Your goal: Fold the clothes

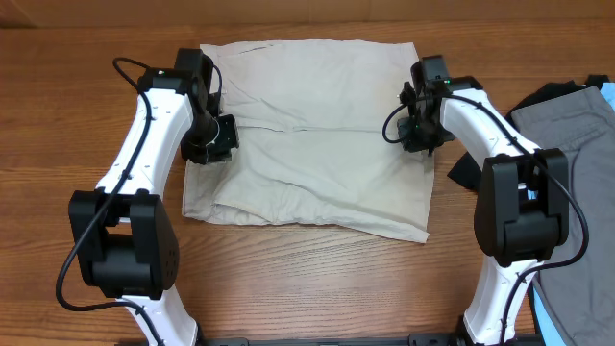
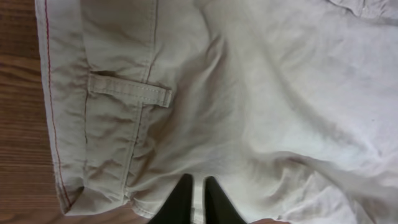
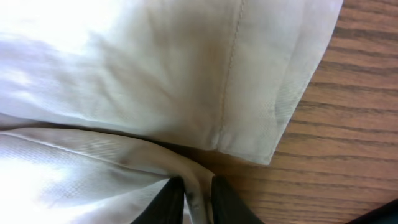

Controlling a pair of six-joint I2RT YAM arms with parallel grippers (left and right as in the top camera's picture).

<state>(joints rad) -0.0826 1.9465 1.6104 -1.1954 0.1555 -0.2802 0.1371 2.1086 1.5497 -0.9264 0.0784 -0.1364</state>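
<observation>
On the left of the wooden table, the left gripper is hovering above the waistband edge of the shorts. Its fingers are nearly together, holding nothing. The cream shorts are lying across the middle of the table as a wide rectangle, with a crease running across them and a second layer peeking out along the lower edge (one fold looks already made). On the right, the right gripper is clamping a ridge of cloth by the hem. A grey garment is lying further right, apart. Folding looks roughly midway, with the narrowing folds remaining
</observation>
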